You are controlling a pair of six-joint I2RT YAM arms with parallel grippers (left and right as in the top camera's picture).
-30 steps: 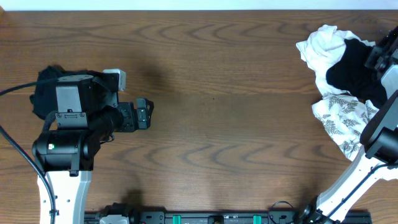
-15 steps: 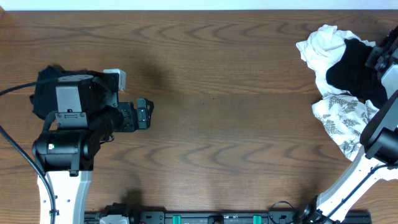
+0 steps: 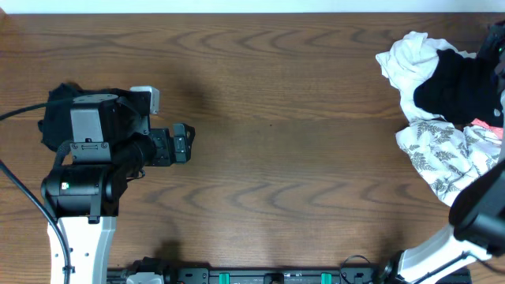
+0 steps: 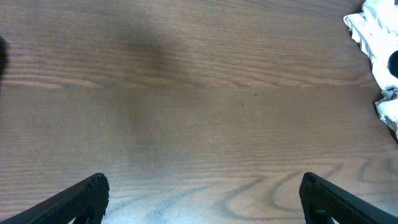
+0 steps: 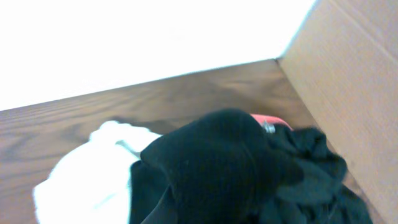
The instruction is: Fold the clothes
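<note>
Dark brown wood-grain table (image 3: 268,118), bare across its middle. Heaped at the far right: a crumpled white cloth garment (image 3: 409,55), a large, soft black garment (image 3: 450,87) lying over it, a white leaf-print garment (image 3: 434,154) on the near side, and a sliver of pink fabric (image 3: 483,125) showing between the black and the leaf print.

Right claw (image 3: 498,55) at the right edge of the overhead view, mostly cut off by the frame. Closed, fingers hidden in its own wrist view by a peak of black cloth bunched right in front of the lens, so judged to be gripping the black garment by a fold. Brown cardboard wall (image 5: 354,93) just beside the pile on the right.

Left claw (image 4: 203,180) wide open, holding nothing, high over bare wood on the left side and pointed rightward at the heap, well apart from it.

Key relation: black garment under and just left of the right claw, bunched with no clear long axis, partly lifted off the pile at the right edge. Right arm by far the nearer. Open table to the left of the pile is the likely place for spreading the black garment flat.
</note>
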